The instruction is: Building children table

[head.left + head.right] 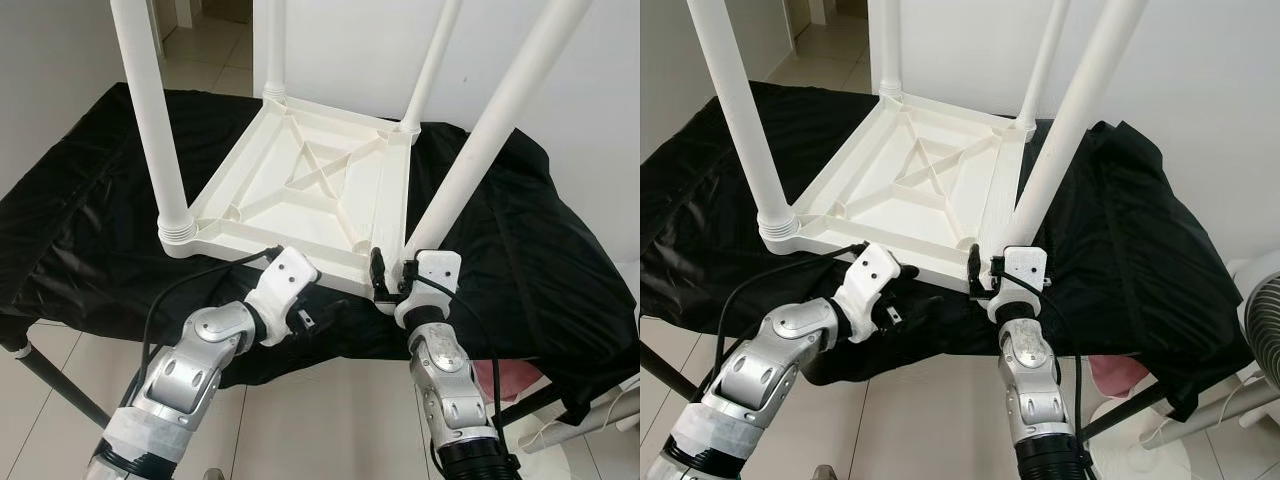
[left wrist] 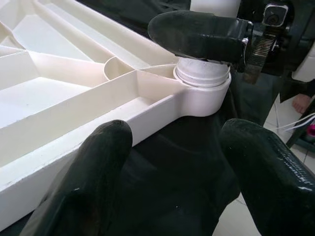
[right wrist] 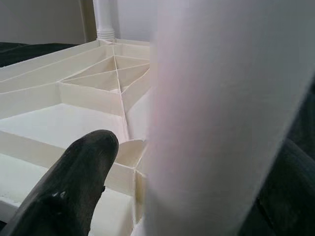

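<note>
Black cloth (image 1: 90,220) covers the bench — white upturned table (image 1: 310,180) on it. Right gripper (image 1: 392,275) is open around the table's near leg (image 1: 470,160); left gripper (image 2: 172,162) gapes beside that corner.

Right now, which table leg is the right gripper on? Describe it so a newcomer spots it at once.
An upturned white table top lies on a black cloth, four white legs pointing up. The leg in question stands at the near corner on the robot's right. Unlike the other three, it has the right gripper around its base.
</note>
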